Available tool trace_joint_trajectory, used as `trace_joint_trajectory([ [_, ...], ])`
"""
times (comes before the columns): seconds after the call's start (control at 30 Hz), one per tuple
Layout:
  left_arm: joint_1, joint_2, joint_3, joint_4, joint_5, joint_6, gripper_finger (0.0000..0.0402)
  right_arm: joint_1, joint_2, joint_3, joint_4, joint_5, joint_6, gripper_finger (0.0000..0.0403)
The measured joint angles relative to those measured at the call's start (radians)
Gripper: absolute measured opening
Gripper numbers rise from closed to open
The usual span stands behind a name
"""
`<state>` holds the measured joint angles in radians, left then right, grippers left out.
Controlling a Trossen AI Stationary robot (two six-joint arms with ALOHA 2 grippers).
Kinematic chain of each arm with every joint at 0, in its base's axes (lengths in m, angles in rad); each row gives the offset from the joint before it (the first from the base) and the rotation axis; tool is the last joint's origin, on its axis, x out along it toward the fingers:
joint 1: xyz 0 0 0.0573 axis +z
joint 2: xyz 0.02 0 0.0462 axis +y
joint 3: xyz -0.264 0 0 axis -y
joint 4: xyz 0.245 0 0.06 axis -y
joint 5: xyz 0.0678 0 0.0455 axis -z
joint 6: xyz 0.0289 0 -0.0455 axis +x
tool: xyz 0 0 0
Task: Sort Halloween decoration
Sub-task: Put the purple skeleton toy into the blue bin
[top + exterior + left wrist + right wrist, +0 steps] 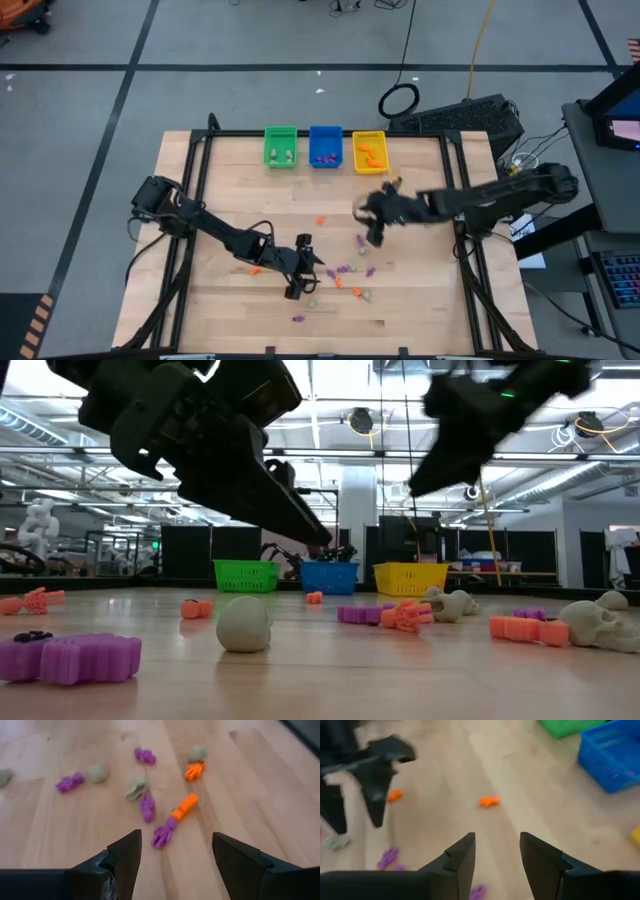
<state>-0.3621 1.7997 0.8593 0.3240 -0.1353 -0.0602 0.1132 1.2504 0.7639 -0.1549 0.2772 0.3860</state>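
Flanking scattered Halloween decoration (345, 272): two grippers, left (300, 267) and right (371, 224), fingers apart, empty; three bins (325, 147) behind.

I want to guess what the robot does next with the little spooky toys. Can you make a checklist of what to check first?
1. Left end effector open with nothing in it: ok.
2. Toys in front of it: ok, a purple trinket and an orange trinket lie just ahead on the table.
3. Right end effector open and empty: ok.
4. Green bin, blue bin and yellow bin lined up at the far edge: ok.
5. All toys sorted: not ok, many are scattered on the table.
6. Which toy it picks next: cannot tell.
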Motion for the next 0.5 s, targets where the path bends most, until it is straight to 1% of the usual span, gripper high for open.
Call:
trace_joint_trajectory([
  [0.07,0.011,0.018,0.003,0.033,0.042,0.014,0.0242,0.071,-0.032,-0.092,0.102,0.051,0.019,0.0144],
  [0.13,0.023,0.04,0.03,0.027,0.081,0.009,0.0242,0.128,-0.052,-0.163,0.214,0.087,0.025,0.0144],
  [0.23,0.036,0.061,0.078,0.008,0.124,0.0,0.0242,0.19,-0.059,-0.237,0.361,0.092,0.024,0.0144],
  [0.33,0.046,0.078,0.124,-0.077,0.141,0.035,0.0242,0.235,-0.057,-0.264,0.435,0.091,0.014,0.0144],
  [0.5,0.085,0.097,0.162,-0.172,0.197,0.072,0.0242,0.29,-0.053,-0.265,0.475,0.119,-0.025,0.0144],
])
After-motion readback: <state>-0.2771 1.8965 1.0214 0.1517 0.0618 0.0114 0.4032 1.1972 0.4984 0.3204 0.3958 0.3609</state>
